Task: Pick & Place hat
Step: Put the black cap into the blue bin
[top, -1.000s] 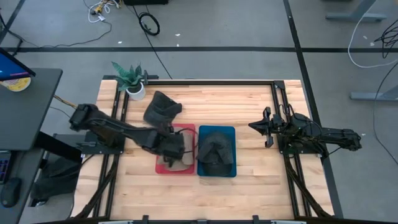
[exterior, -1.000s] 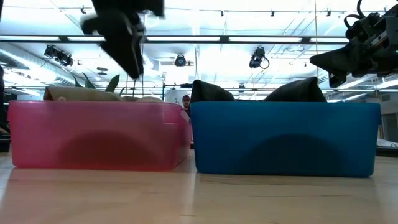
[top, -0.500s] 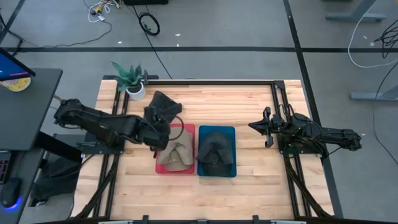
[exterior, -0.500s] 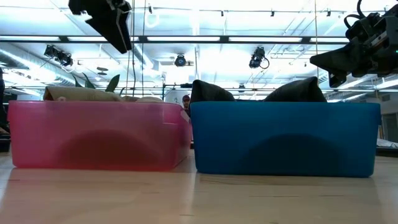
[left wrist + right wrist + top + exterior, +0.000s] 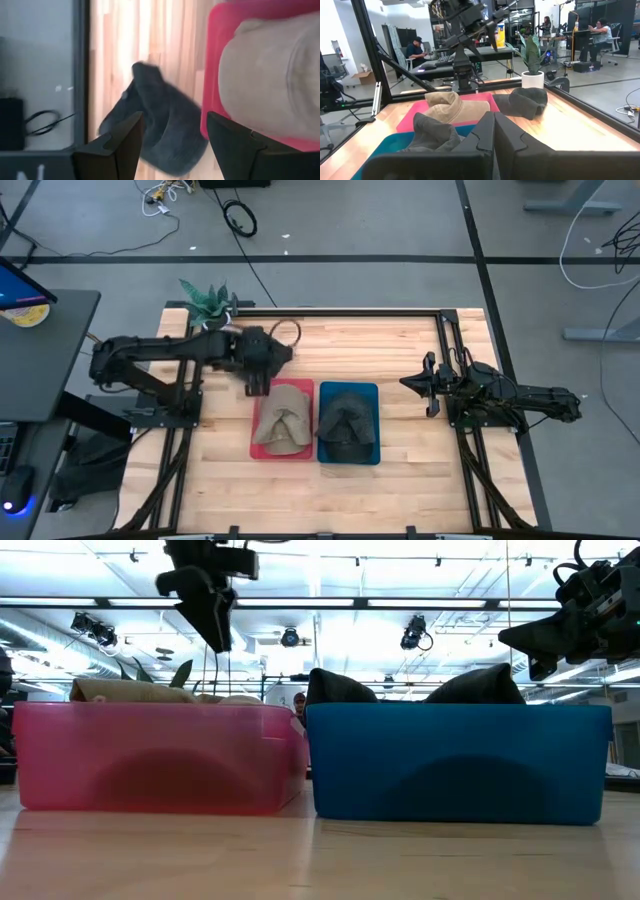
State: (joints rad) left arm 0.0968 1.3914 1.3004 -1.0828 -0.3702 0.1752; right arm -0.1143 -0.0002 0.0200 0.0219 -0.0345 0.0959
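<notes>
A beige hat (image 5: 283, 420) lies crumpled in the red bin (image 5: 257, 448), and it also shows in the left wrist view (image 5: 270, 85). A dark hat (image 5: 346, 425) fills the blue bin (image 5: 372, 455). Another dark hat (image 5: 160, 125) lies flat on the table just beyond the red bin's far edge; my left arm mostly hides it in the high view. My left gripper (image 5: 253, 385) hangs open above it, fingers pointing down (image 5: 215, 635), touching nothing. My right gripper (image 5: 428, 385) waits shut, raised near the table's right side.
A potted plant (image 5: 212, 308) stands at the table's far left corner. Black frame rails (image 5: 445, 370) run along the table's sides. Bare wood lies near of the bins and between the blue bin and the right arm. People sit at desks (image 5: 600, 35) beyond the table.
My left gripper has moved from over the red bin toward the table's far edge and now hangs over the dark hat on the table. The beige hat, earlier covered by the gripper in the high view, lies uncovered in the red bin.
</notes>
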